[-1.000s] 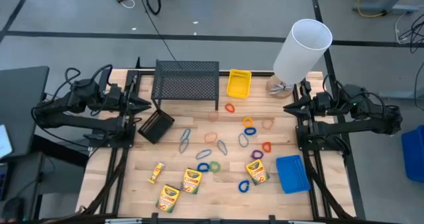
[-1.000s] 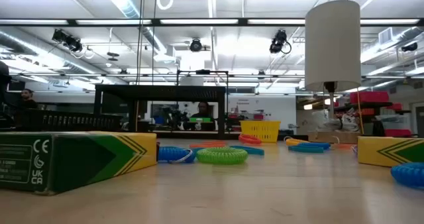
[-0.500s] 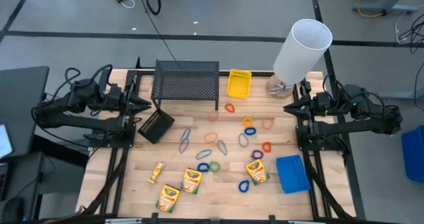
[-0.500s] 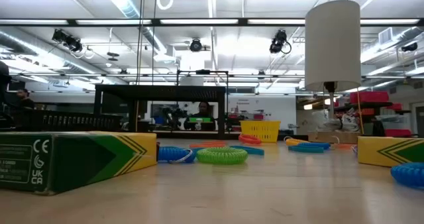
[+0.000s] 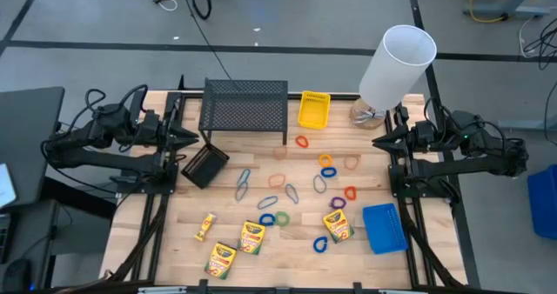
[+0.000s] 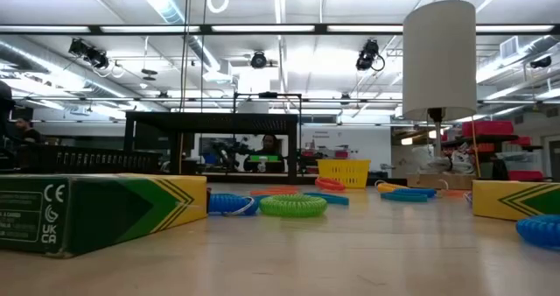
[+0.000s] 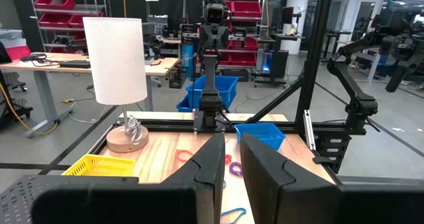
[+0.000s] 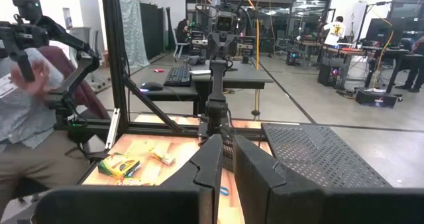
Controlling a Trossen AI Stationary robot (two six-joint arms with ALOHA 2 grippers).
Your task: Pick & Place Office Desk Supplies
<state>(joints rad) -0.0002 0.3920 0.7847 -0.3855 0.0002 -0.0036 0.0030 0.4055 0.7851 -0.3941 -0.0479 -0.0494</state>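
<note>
Several yellow-and-green crayon boxes (image 5: 252,237) lie flat near the table's front edge; one (image 6: 96,210) fills the left of the low view. Coloured loops lie scattered mid-table: orange (image 5: 302,142), blue (image 5: 327,160), green (image 5: 282,217), grey (image 5: 243,183). A yellow bin (image 5: 313,109) stands at the back, a blue bin (image 5: 384,228) at the front right, and a black bin (image 5: 206,164) at the left. My left gripper (image 5: 193,139) hangs raised over the left edge and my right gripper (image 5: 376,142) over the right edge. Both point level inward, slightly open, with nothing between the fingers.
A black wire-mesh rack (image 5: 244,109) stands at the back left. A tall white lamp shade (image 5: 398,63) on a wooden base stands at the back right corner. A seated person (image 8: 26,118) shows beyond the table's left side. Bare wood lies between the loops and the table's far edge.
</note>
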